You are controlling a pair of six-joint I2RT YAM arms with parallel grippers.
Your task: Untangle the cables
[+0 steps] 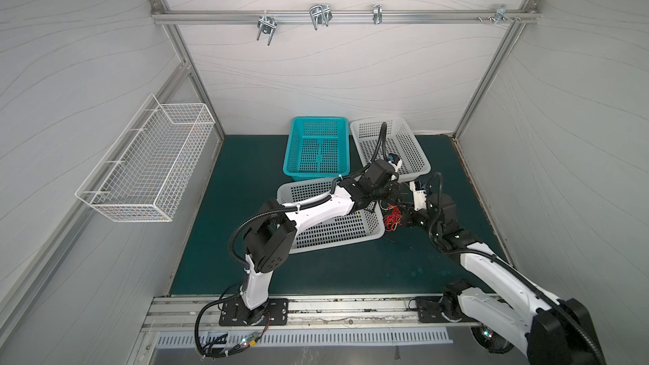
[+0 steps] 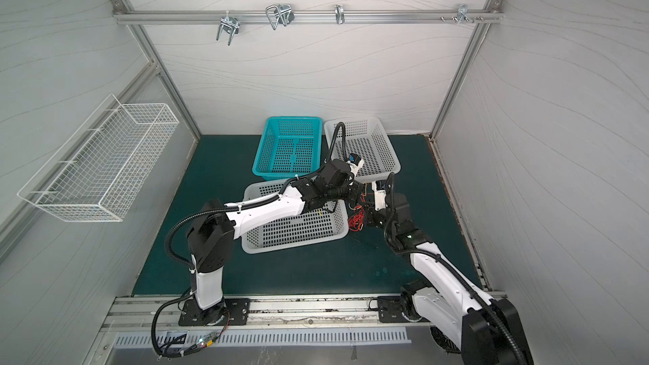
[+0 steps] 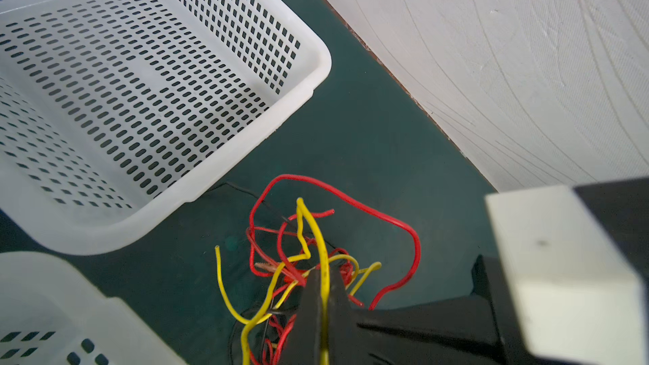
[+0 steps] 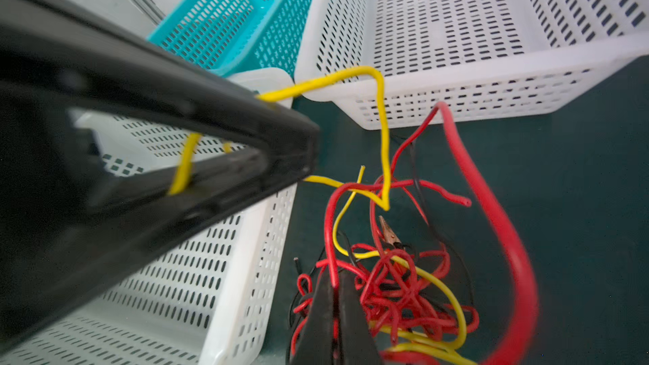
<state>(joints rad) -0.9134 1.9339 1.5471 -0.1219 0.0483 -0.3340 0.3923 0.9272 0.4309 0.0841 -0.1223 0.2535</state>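
The cables are a tangle of thin red, yellow and black wires on the green mat, just right of the near white basket. My left gripper reaches across from the left and is shut on a yellow cable that rises out of the bunch. In the right wrist view that same gripper shows as a big black wedge with the yellow cable bending away from it. My right gripper sits low at the tangle, shut on a red cable.
A teal basket and a second white basket stand behind, close to the tangle. A wire basket hangs on the left wall. Metal hooks hang from the back rail. The right wall runs close by.
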